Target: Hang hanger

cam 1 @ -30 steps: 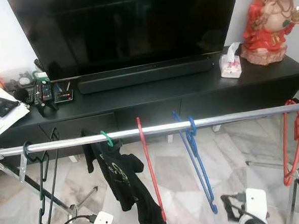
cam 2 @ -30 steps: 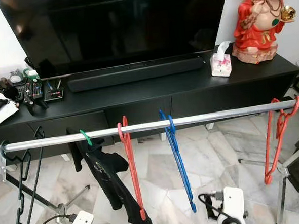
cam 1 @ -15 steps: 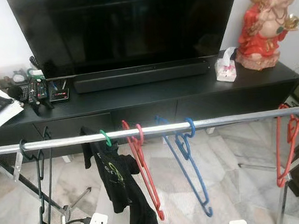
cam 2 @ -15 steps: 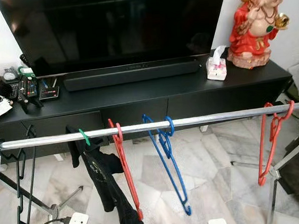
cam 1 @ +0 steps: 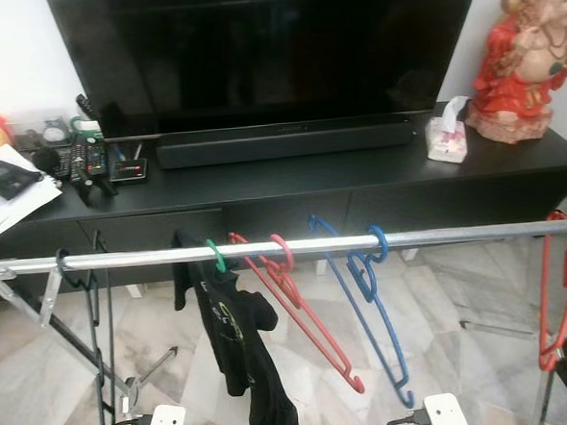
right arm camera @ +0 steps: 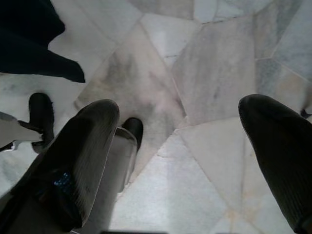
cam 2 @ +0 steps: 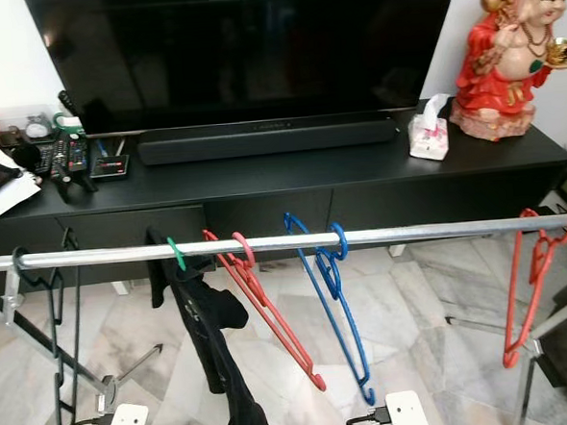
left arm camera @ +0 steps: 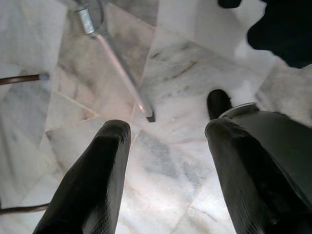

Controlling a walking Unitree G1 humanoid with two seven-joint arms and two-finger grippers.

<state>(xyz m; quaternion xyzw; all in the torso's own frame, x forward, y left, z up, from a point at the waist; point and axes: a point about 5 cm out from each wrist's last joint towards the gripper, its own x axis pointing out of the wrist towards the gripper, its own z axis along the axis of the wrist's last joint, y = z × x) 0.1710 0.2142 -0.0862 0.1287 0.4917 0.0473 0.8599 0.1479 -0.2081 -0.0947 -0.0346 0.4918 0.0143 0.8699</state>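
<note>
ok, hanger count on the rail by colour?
black hanger: 1
green hanger, carrying the black shirt: 1
red hangers: 2, one mid-rail, one at the right end
blue hanger: 1
Total: 5 on the rail

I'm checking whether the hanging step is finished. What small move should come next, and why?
Probably step back and keep both arms down. The left claw and right claw are open and empty, pointing at the floor, while the red hanger and blue hanger already hook over the rail.
</note>
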